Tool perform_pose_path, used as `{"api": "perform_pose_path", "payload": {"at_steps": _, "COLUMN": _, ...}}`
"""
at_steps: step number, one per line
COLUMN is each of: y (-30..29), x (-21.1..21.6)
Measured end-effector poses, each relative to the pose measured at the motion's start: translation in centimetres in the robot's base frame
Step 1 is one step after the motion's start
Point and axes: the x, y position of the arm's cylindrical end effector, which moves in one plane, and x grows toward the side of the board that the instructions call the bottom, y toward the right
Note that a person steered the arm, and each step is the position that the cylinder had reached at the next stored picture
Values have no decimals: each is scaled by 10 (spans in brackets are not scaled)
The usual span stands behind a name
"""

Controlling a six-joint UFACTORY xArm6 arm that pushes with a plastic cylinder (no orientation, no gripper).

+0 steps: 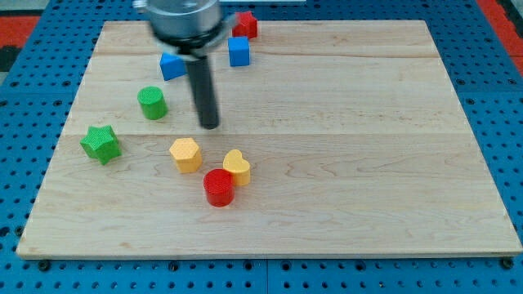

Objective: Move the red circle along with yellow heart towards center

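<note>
Wooden board (343,163) on blue pegboard (33,122), my tip (210,125) above yellow heart (237,166) touching red circle (219,187), no gripper

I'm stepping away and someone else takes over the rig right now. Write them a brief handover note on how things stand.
My tip rests on the board above and left of the pair, touching no block.
The red circle and yellow heart sit together, apparently touching, at the view's lower left of centre, with the heart up and right of the circle.
The yellow hexagon lies just left of them, below and left of my tip.
Done: the two are paired up.
Left: get behind them on their left or lower side and push both towards the board's centre, up and right.
</note>
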Motion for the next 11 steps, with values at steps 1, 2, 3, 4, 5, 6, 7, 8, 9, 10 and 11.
{"api": "perform_pose_path", "payload": {"at_steps": 1, "y": -97, "x": -31}}
{"api": "perform_pose_path", "payload": {"at_steps": 2, "y": -126, "x": -35}}
{"api": "perform_pose_path", "payload": {"at_steps": 3, "y": -77, "x": -30}}
{"api": "perform_pose_path", "payload": {"at_steps": 4, "y": -5, "x": -16}}
{"api": "perform_pose_path", "payload": {"at_steps": 5, "y": 38, "x": 33}}
{"api": "perform_pose_path", "payload": {"at_steps": 6, "y": 98, "x": 102}}
{"api": "perform_pose_path", "payload": {"at_steps": 7, "y": 63, "x": 162}}
{"api": "perform_pose_path", "payload": {"at_steps": 8, "y": -4, "x": 162}}
{"api": "perform_pose_path", "payload": {"at_steps": 9, "y": -23, "x": 159}}
{"api": "perform_pose_path", "payload": {"at_steps": 10, "y": 20, "x": 144}}
{"api": "perform_pose_path", "payload": {"at_steps": 11, "y": 46, "x": 125}}
